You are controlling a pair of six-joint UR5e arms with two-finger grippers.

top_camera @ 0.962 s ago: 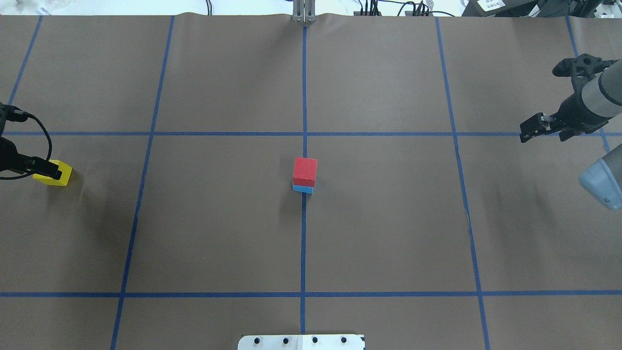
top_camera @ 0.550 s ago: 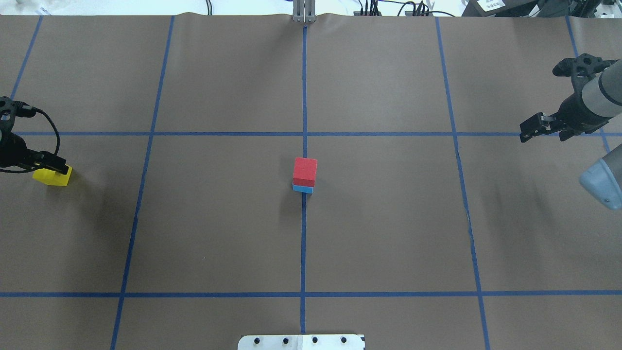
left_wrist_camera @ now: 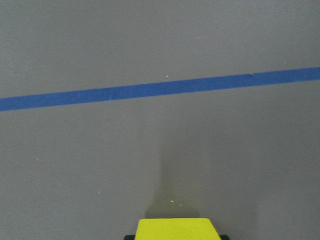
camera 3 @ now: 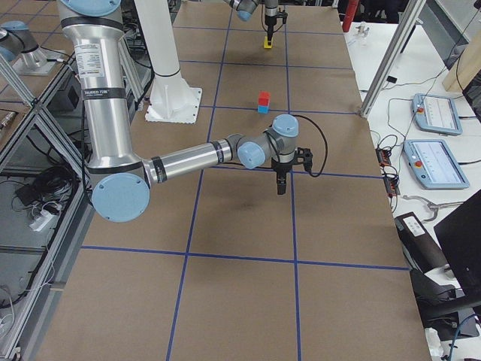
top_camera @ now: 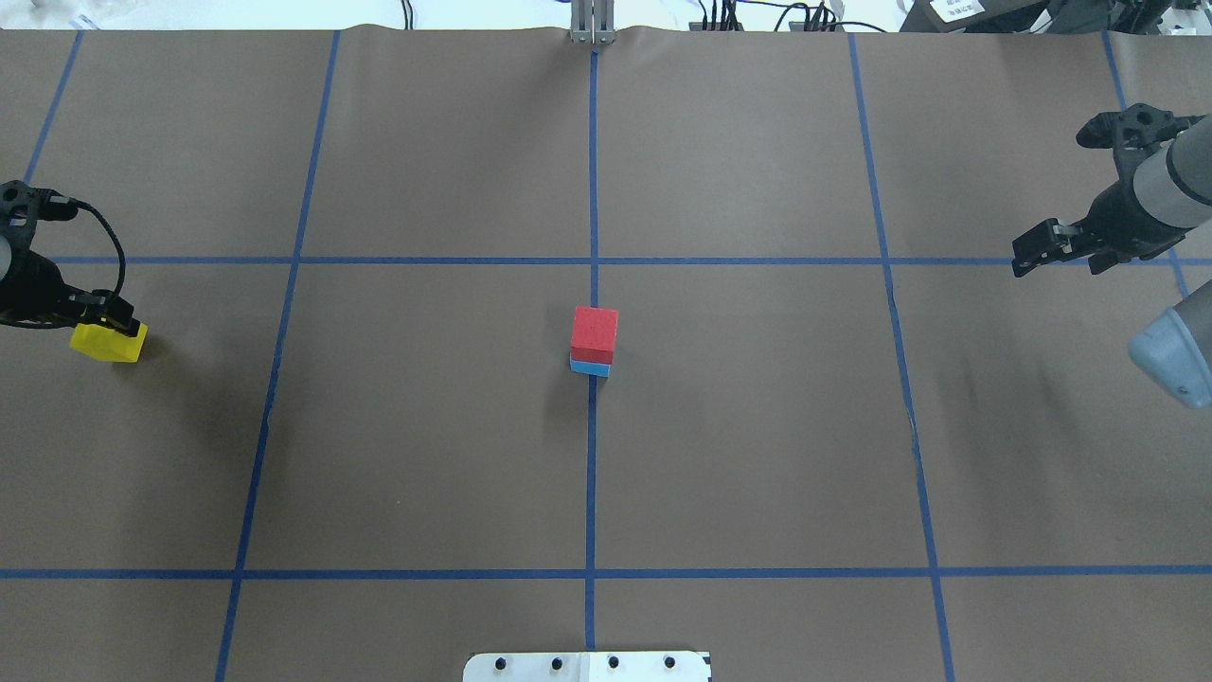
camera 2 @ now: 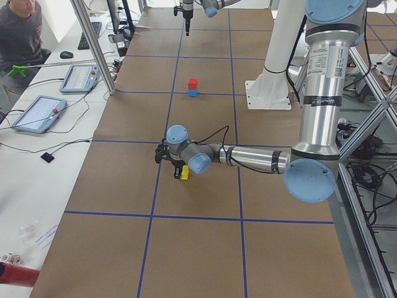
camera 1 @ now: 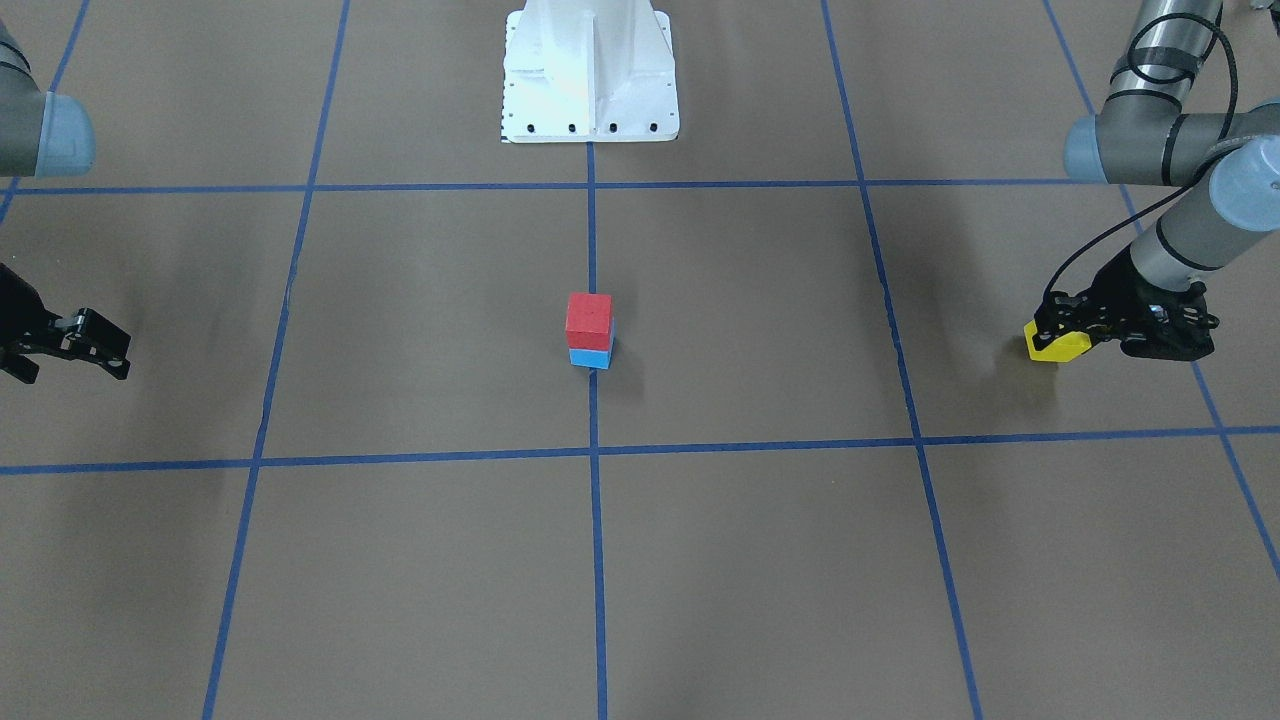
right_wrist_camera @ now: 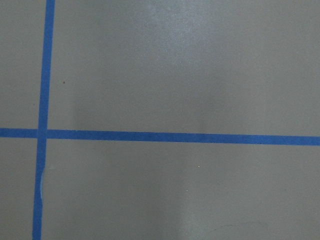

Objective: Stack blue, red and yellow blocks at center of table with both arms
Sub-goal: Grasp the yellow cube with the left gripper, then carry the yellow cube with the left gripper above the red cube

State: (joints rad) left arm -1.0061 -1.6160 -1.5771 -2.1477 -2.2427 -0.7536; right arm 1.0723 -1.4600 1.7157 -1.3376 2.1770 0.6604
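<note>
Left hand [top_camera: 102, 322] is clenched on the yellow block [top_camera: 109, 344] at the far left of the bench [top_camera: 426, 455], well apart from the stack. The block still rests on the surface, w/ its shadow beside it, so we read this as the pick-up step. The red block [top_camera: 594, 332] sits squarely on the blue block [top_camera: 589, 367] at bench centre, on the middle tape line, top free for the third. Right hand [top_camera: 1059, 254] looks released & empty, parked far right, prob. to keep the route clear. Next we'd need careful alignment over red, since a nudge could topple the pair.
</note>
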